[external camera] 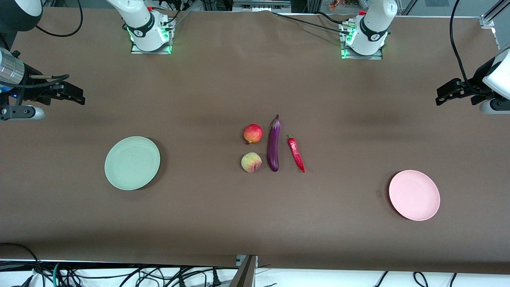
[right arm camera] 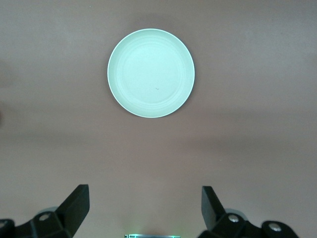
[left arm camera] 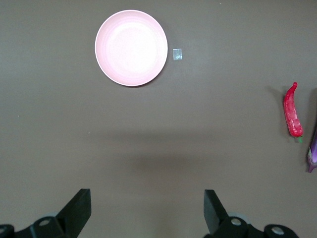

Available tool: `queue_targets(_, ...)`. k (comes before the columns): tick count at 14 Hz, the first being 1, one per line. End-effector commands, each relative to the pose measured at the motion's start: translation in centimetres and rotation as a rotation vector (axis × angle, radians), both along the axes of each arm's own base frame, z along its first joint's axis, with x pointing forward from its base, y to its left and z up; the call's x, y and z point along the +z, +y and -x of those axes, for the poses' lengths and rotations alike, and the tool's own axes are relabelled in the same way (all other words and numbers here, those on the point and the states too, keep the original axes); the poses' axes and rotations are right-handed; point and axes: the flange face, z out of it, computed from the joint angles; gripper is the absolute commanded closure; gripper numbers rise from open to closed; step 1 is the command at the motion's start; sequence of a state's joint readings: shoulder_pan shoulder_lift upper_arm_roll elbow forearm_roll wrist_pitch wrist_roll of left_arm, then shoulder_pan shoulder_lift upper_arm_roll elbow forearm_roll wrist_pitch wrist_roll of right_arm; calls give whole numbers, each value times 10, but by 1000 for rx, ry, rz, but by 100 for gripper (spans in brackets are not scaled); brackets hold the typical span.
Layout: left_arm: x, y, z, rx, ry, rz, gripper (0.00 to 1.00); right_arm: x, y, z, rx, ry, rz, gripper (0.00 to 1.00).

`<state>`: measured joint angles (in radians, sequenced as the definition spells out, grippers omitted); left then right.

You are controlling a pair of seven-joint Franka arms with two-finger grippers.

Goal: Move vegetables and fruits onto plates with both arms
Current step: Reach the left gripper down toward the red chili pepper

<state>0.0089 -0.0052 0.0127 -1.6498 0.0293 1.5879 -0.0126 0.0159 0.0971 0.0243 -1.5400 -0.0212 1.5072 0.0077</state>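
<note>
From my remote station, I see the pink plate [external camera: 414, 195] nearest the front camera, lying bare on the brown table [external camera: 223, 223] toward the left arm's end. A small pale square mark [left arm camera: 178, 54] sits on the cloth just beside it in the left wrist view. The green plate [external camera: 132, 162] lies a little farther from the camera, toward the right arm's end, also with nothing on it.

Between the two plates, at the middle of the table, I see the four items grouped close together but not touching. The peach [external camera: 251, 162] is the nearest of them, with the pomegranate [external camera: 253, 133] just farther from the camera. Beside both fruits the eggplant [external camera: 273, 144] lies lengthwise, its cap pointing toward the robots' bases. The chili [external camera: 296, 153] lies just beside the eggplant, on the side toward the pink plate, stem end toward the bases.

The left gripper [external camera: 441, 97] hangs in the air over bare table at the left arm's end, its fingers [left arm camera: 79, 208] spread wide apart and holding nothing. The right gripper [external camera: 77, 97] hangs likewise over bare table at the right arm's end, fingers [right arm camera: 78, 203] wide apart and holding nothing. Both arms wait well away from the produce.
</note>
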Motion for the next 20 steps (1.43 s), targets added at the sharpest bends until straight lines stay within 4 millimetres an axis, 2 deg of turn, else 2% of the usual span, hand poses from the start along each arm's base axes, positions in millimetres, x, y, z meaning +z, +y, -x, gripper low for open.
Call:
queue_targets(1, 6, 0, 0, 5, -6, -22, 0, 7, 1, 1, -9, -11, -15, 0)
queue_targets(6, 7, 2, 0, 9, 2, -14, 0, 7, 1, 1, -9, -11, -16, 0)
queue_targets(10, 5, 13, -2, 26, 3, -9, 0, 7, 1, 1, -9, -11, -16, 0)
queue_targets(12, -2, 16, -6, 30, 12, -6, 0, 7, 1, 1, -9, -11, -16, 0)
queue_targets(14, -38, 6, -22, 39, 74, 73, 0, 7, 1, 1, -9, -11, -15, 0)
queue_targets(16, -62, -21, -32, 4, 112, 122, 0, 7, 0, 1, -10, -11, -15, 0)
queue_targets(18, -96, -89, -44, -91, 144, 135, 0, 7, 0, 1, -10, -11, -15, 0)
queue_targets(20, -132, -160, -51, -100, 140, 110, 0, 7, 0, 1, -9, -11, -16, 0)
